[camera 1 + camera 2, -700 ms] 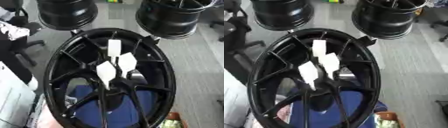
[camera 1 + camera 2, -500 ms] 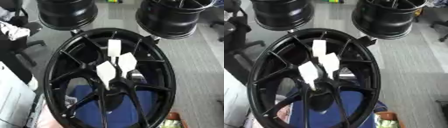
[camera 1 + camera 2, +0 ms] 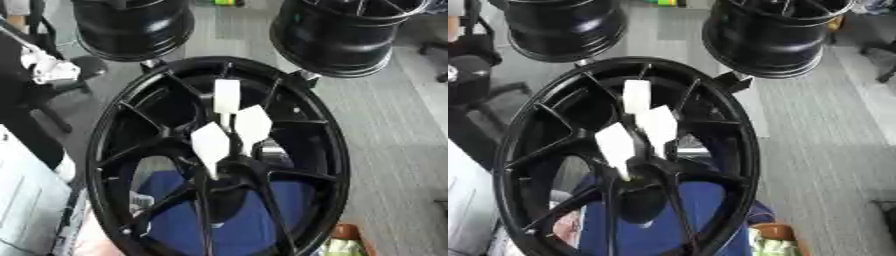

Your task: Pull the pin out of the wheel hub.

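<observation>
Part of the robot's left hand is in view.

Looks like a workshop or lab floor set up in an office: grey carpet tiles (image 3: 385,130), black wheel rims (image 3: 131,27) parked at 11 and 1 o'clock, an office chair (image 3: 52,85) at 9 o'clock.

Big black wheel hub (image 3: 114,150) fills most of the shot, three white tag-like pins (image 3: 229,131) stuck near its center — two more black rims (image 3: 131,27) sit behind it on grey floor (image 3: 394,140).
</observation>
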